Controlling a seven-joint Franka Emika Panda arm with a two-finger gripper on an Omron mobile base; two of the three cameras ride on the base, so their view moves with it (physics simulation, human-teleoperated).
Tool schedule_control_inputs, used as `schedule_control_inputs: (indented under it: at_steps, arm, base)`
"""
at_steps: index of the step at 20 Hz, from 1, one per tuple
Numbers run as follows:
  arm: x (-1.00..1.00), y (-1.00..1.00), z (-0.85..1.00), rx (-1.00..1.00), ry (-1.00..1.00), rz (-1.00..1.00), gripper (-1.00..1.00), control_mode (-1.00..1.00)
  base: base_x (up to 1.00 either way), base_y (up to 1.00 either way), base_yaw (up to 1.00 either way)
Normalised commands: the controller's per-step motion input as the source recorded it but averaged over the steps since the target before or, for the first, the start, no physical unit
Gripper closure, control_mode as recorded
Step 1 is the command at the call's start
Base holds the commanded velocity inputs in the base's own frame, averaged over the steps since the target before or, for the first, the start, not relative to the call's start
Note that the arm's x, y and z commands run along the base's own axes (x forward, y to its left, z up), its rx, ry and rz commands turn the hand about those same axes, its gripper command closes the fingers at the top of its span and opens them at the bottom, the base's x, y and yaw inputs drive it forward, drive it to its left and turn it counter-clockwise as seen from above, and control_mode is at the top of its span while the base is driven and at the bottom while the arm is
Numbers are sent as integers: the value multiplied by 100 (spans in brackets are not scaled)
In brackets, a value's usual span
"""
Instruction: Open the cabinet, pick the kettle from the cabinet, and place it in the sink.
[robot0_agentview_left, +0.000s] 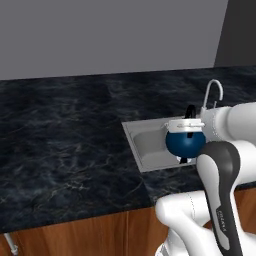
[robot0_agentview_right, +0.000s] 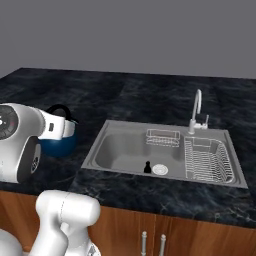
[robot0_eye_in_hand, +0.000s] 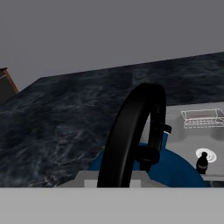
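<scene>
While the arm hangs over the counter edge, this is how it stands:
Kettle: the dark-blue kettle (robot0_agentview_left: 185, 142) rides under the hand, off any surface, its black arched handle (robot0_eye_in_hand: 133, 133) standing upright and running down toward the hand camera.
Gripper: the gripper (robot0_eye_in_hand: 118, 186) is nearly closed, and the handle runs straight into its grip, so it looks clamped on the kettle's handle; the fingertips themselves are hidden.
Where it hangs: from the right base view the kettle (robot0_agentview_right: 59, 140) sits over the black marble counter (robot0_agentview_right: 125, 95), just left of the sink's rim; from the left base view it overlaps the basin's middle.
Sink: the grey basin (robot0_agentview_right: 125, 152) has a small dark object (robot0_agentview_right: 147, 168) beside the round drain (robot0_agentview_right: 160, 169).
Faucet: the thin curved silver faucet (robot0_agentview_right: 197, 112) rises at the back rim.
Racks: a wire dish rack (robot0_agentview_right: 207, 160) fills the right side, with a small wire basket (robot0_agentview_right: 162, 137) at the back.
Below: wooden fronts (robot0_agentview_right: 200, 237) with silver handles under the counter.
</scene>
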Motion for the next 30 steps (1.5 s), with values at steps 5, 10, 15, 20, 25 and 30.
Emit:
schedule_control_inputs:
  at_steps: [5,10,15,20,25,30]
  arm:
    - [0,0,0,0,0,0,100,100]
    - [0,0,0,0,0,0,100,100]
    - [0,0,0,0,0,0,100,100]
    - [0,0,0,0,0,0,100,100]
    - [0,0,0,0,0,0,100,100]
    - [0,0,0,0,0,0,100,-100]
  base:
    - [6,-29,3]
    - [13,-13,0]
    - [1,0,0]
    - [0,0,0]
    - [0,0,0]
    - [0,0,0]
